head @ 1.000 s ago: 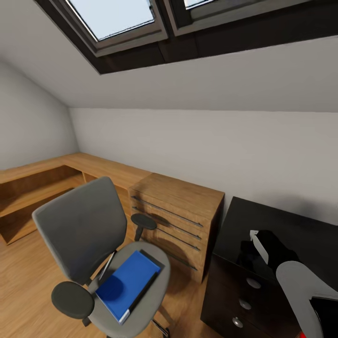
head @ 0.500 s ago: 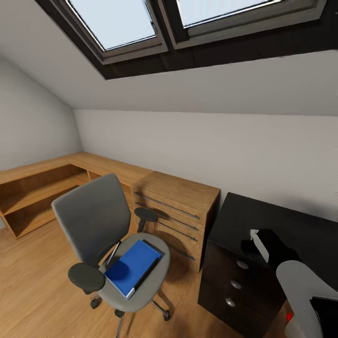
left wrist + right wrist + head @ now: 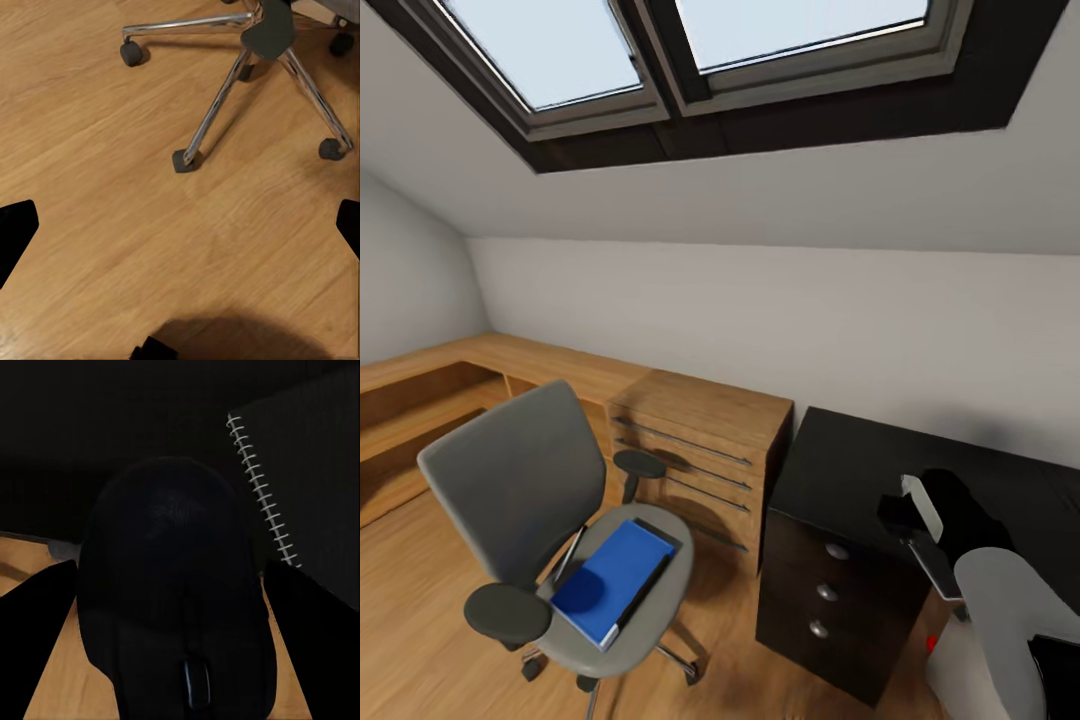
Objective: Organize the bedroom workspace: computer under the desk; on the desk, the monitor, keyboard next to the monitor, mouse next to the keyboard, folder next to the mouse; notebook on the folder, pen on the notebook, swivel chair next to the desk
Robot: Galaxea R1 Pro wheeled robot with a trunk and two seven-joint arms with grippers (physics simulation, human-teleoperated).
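— Where's the mouse?

— The mouse sits between my right gripper's fingers (clenched on it, as far as I can see), with the notebook just beyond.

— And the folder?

— The folder lies on the swivel chair, left of the desk. Left gripper spread apart above the floor.

one swivel chair — one folder, one mouse
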